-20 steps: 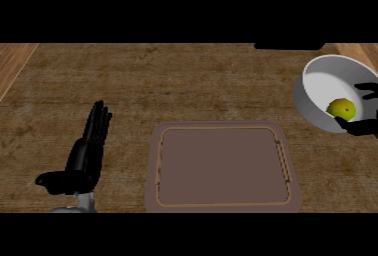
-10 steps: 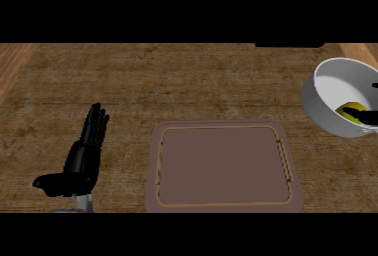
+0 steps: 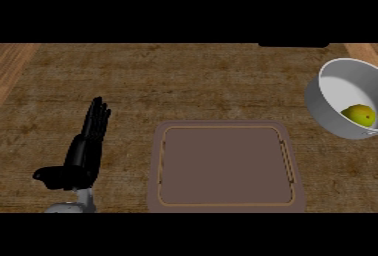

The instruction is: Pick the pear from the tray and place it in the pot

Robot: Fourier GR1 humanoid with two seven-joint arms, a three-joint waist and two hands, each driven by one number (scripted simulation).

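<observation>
- At the far right edge of the head view, the pear (image 3: 359, 115) was seen lying inside the pot (image 3: 325, 107), low against its inner wall.
- Task judged essentially done: pear was in the pot, tray (image 3: 226, 205) held nothing, no pick or carry appeared left.
- Right hand was not seen anywhere in view, so its state couldn't be told; at most a retreat to rest may have been left, but that was a guess.
- Left hand (image 3: 87, 150) was found resting on the counter (image 3: 184, 80) at lower left, well apart from tray & pot; fingers were held straight and pressed together, pointing away from the robot, thumb stuck out to the side, nothing gripped.
- Pot: round, deep, pale grey w/ a smooth, metal-like look; partly cut off by the frame edge.
- Pear: small, rounded, yellow-green, w/ a darker patch on top.
- Tray: flat, rectangular, rounded corners, dull brown w/ a thin lighter line traced inside the rim; matte.
- Counter: brown, coarse streaked grain like rough wood; lighter planks were visible at both top corners.
- Dark object at top edge (image 3: 293, 44) was too cropped to be identified.
</observation>
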